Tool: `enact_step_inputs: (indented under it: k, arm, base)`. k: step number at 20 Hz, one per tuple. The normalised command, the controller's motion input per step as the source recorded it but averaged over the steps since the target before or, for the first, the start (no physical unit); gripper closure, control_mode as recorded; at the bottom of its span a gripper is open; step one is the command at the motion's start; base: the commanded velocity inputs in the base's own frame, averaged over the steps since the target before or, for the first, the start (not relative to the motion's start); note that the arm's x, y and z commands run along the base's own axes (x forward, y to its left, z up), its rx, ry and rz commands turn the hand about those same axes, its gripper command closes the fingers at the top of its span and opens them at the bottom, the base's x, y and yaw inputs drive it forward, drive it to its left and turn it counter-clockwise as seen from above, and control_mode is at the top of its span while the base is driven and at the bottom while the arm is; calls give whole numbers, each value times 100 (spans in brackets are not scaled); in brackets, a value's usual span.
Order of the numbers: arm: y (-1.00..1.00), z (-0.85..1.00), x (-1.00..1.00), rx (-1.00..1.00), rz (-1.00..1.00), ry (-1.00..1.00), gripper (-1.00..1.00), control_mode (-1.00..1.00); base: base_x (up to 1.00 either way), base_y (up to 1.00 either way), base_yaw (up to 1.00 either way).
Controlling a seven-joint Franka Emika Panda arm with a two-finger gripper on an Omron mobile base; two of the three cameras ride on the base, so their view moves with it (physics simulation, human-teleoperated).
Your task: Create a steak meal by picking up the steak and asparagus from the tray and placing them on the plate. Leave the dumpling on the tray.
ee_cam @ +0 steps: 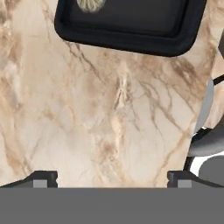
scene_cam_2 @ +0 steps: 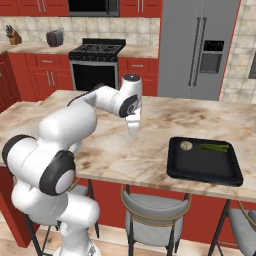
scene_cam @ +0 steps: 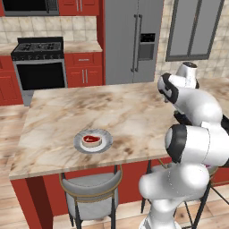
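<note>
Nearest the hand camera, the two dark finger tips of the gripper [ee_cam: 109,178] stand spread to their widest over bare marble, with nothing between them. The thing now wanted, the small bundle of thin dark green asparagus [scene_cam_2: 214,147], lies in the far right part of the flat black rectangular tray [scene_cam_2: 205,176], its long axis running left to right, roughly parallel to the tray's far rim. The small pale round dumpling [scene_cam_2: 186,145] sits to its left in the far left corner, apart from the stalks, and is to be left alone. The raw red steak with its pale fat rim [scene_cam: 91,139] already rests on the round white plate with the grey ribbed rim [scene_cam: 106,142], well to the left on the veined beige marble island counter [scene_cam_2: 130,155]. Seen from the right base view, the gripper hangs above the counter between plate and tray, left of the tray, so the asparagus lies to its right, beyond the dumpling. The reach likely has to pass over or behind the dumpling, and the jaws would best close across the stalks, not along them.
</note>
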Motion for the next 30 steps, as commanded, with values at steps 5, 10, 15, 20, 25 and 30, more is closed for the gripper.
enact_step_inputs:
  k: [5, 10, 15, 20, 25, 30]
  arm:
    - [-100, -31, 0, -25, 1, 0, -100, -100]
    - [-100, -46, 10, -15, 0, 0, -100, -100]
    - [-100, -22, 32, -1, 0, 0, -100, -100]
    - [-100, 0, 45, 3, 0, 0, -100, -100]
    - [-95, 0, 53, 4, 0, 0, -100, -100]
    - [-53, 0, 40, 2, 0, 1, -100, -100]
  base:
    - [0, 0, 0]
    - [0, 0, 0]
    - [0, 0, 0]
    - [0, 0, 0]
    - [0, 0, 0]
    - [0, 0, 0]
